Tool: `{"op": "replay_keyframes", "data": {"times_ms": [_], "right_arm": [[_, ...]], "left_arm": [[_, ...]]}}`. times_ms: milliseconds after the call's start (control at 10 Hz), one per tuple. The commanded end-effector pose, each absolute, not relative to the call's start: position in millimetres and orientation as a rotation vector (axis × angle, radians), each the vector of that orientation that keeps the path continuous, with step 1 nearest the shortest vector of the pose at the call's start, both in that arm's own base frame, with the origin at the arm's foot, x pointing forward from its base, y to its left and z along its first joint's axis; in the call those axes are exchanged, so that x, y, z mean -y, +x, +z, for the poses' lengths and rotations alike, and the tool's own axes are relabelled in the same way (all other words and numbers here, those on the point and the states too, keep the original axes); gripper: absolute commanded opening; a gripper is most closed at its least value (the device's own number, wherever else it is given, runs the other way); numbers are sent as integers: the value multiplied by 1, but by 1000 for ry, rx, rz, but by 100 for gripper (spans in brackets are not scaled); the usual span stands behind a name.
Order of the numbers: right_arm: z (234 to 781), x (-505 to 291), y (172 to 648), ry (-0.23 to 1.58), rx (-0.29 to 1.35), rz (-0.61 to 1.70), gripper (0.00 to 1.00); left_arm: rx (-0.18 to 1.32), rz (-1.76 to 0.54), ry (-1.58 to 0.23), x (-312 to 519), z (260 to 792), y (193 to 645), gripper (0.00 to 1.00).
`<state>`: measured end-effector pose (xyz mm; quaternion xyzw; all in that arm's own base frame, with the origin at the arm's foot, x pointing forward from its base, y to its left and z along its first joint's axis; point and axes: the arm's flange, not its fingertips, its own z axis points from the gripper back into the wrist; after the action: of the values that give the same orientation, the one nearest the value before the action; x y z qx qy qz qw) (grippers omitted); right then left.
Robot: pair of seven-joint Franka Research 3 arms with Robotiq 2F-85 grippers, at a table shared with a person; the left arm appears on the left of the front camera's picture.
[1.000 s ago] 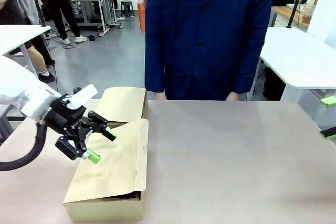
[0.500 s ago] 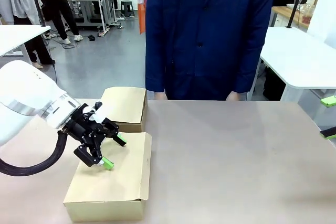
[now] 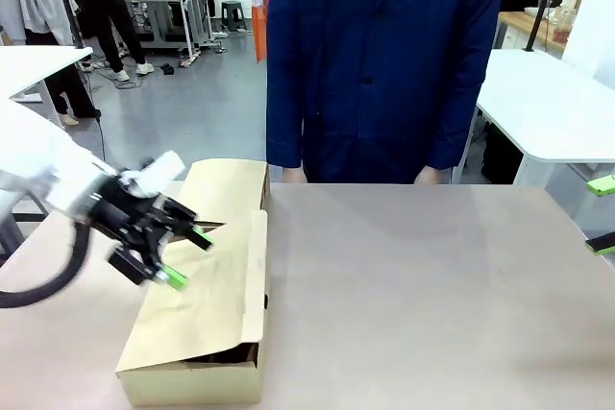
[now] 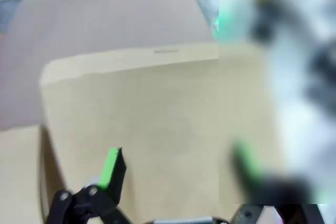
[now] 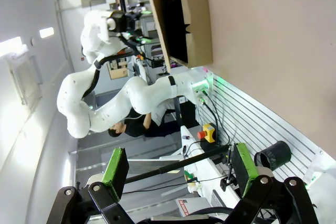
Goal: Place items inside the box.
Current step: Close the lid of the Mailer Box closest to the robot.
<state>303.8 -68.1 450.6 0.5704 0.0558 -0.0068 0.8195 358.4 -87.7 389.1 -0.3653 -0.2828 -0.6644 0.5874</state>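
The box (image 3: 202, 324), a plain brown cardboard carton with matte, creased flaps, is located at the table's (image 3: 432, 285) near-left corner. Its long lid flap (image 3: 207, 295), pressed flat half a second ago, is now found raised again, with a dark gap showing at the near end; closure is judged incomplete. The left gripper (image 3: 178, 256) has been drawn back above the flap, jaws wide and empty. The right gripper (image 5: 178, 174) is held wide, holding nothing.

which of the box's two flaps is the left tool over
The big near flap, half lowered over the box, under the open left tool. The small far flap lies flat beyond it.
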Motion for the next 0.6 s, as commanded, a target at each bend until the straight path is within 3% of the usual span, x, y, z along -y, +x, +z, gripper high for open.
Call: {"op": "replay_keyframes", "data": {"times_ms": [0, 100, 500], "right_arm": [[455, 67, 304, 1230, -126, -28, 100], [455, 67, 304, 1230, -126, -28, 100], [455, 67, 304, 1230, -126, -28, 100]], "left_arm": [[687, -1282, -935, 11, 423, 293, 100], [606, -1067, -948, -29, 429, 303, 100], [474, -237, -1339, -138, 399, 356, 100]]}}
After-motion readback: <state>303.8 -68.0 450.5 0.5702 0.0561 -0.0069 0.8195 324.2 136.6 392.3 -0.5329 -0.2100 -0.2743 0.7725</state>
